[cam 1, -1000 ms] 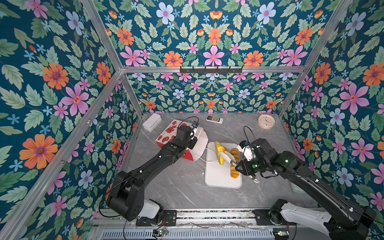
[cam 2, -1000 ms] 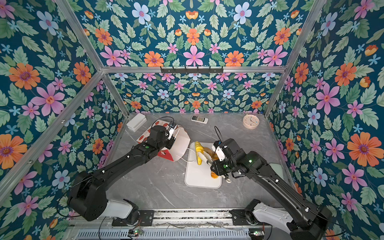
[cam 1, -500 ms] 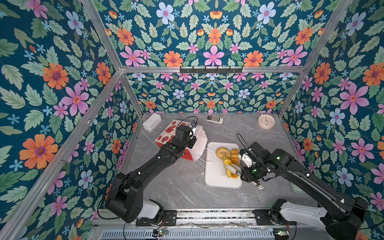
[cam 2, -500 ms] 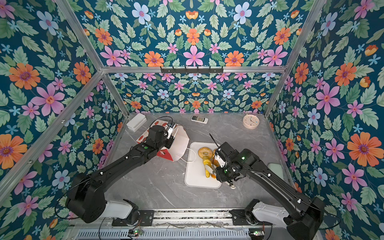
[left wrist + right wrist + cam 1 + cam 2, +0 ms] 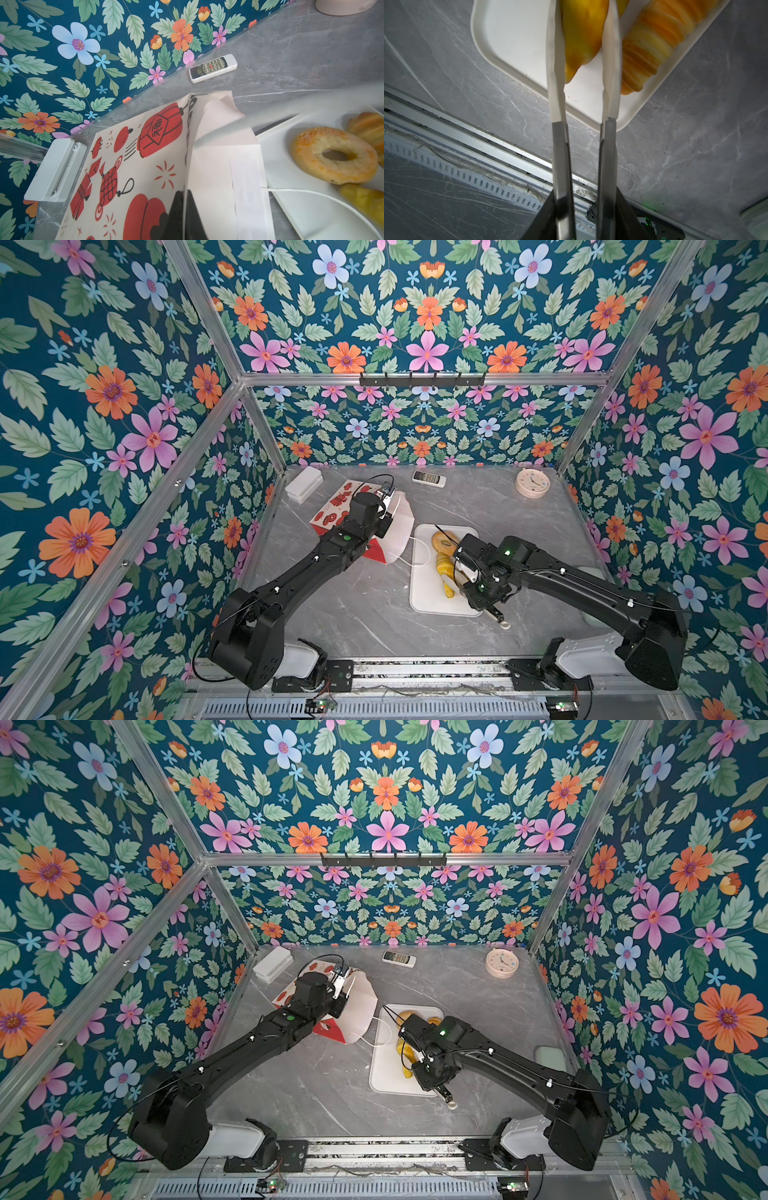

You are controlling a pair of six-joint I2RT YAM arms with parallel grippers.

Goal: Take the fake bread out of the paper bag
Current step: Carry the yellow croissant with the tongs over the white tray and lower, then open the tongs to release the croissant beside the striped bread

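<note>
Two grips: your left gripper [image 5: 184, 216] pinches the paper bag [image 5: 128, 166] by its rim (bag's on its side), right gripper [image 5: 582, 8] holds tongs that look closed around a yellow pastry [image 5: 581, 41] over the tray [image 5: 512, 41].

widest open lane i see is the bare counter [image 5: 357, 614] in front, between my two arms. the back strip between the remote [image 5: 429, 478] and the clock [image 5: 532, 482] is free too. the paper bag [image 5: 400, 526] lies on its side with my left arm across it and the left pincer [image 5: 184, 218] clamped on its rim. its mouth opens toward the tray [image 5: 428, 598]. fake bread [image 5: 443, 565] crowds the tray's right half, where the tongs in my right pincer [image 5: 583, 16] grip one piece. the tray's left strip is bare.
</note>
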